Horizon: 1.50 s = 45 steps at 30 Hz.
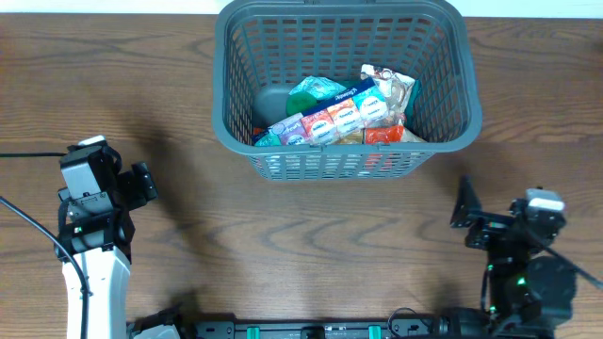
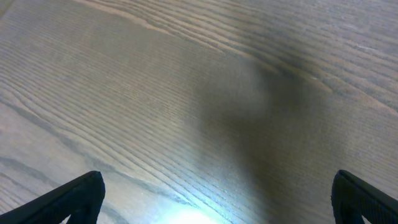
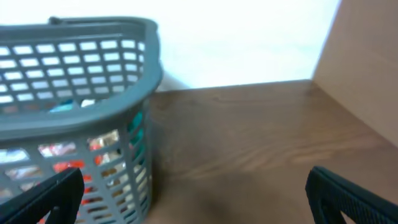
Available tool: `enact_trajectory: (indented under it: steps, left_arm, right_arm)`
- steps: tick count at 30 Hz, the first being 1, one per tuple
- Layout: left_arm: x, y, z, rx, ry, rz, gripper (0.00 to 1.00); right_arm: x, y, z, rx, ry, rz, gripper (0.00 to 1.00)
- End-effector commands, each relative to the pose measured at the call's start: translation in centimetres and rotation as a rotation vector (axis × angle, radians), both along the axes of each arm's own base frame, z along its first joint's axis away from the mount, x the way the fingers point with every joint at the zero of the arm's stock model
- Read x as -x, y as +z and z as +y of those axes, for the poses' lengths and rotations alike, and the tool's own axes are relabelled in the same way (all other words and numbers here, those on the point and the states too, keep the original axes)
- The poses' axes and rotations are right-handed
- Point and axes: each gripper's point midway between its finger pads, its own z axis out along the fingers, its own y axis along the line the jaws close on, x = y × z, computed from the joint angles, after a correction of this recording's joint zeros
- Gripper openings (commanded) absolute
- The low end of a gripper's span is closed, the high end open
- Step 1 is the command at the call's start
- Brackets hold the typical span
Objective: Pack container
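The large dark grey lattice basket [image 1: 344, 151] stands at the back middle of the wooden table. Several colourful packets [image 1: 344, 118] lie inside it, piled toward its front right. The right wrist view shows the basket's right corner [image 3: 134, 87] with packets behind the slots. My left gripper [image 1: 141, 184] is open and empty at the front left, over bare wood [image 2: 211, 199]. My right gripper [image 1: 466, 212] is open and empty at the front right, to the right of and in front of the basket [image 3: 193, 193].
The wooden table [image 1: 311, 245] runs across the view. A white wall and a tan board [image 3: 367, 68] stand beyond the table's far right edge. A dark rail [image 1: 311, 330] runs along the front edge.
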Motion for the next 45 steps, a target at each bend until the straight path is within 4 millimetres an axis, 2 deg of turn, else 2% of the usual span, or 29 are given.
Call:
enact_trajectory:
  steps: [1,6,16,25,30,45]
  left_arm:
    - [0.0,0.0,0.0,-0.004,-0.013,0.006,0.98]
    - [0.0,0.0,0.0,-0.004,-0.013,0.006,0.99]
    - [0.0,0.0,0.0,-0.004,-0.013,0.006,0.99]
    - [0.0,0.0,0.0,-0.004,-0.013,0.006,0.99]
    - [0.0,0.0,0.0,-0.004,-0.013,0.006,0.98]
    - [0.0,0.0,0.0,-0.004,-0.013,0.006,0.98]
  right_arm:
    - [-0.4,-1.7,1.3,0.022,0.075,-0.043,0.99]
    - [-0.7,-3.3,1.3,0.029,0.074,-0.114,0.99]
    - [-1.2,-7.3,1.6,0.022,0.090,-0.047,0.99]
    - [-1.3,-8.5,2.6,0.016,0.141,-0.036,0.99]
    - [-1.6,-10.1,3.7,0.005,0.206,-0.019,0.99]
    - [-1.7,-10.1,3.3,0.039,0.191,-0.029,0.99]
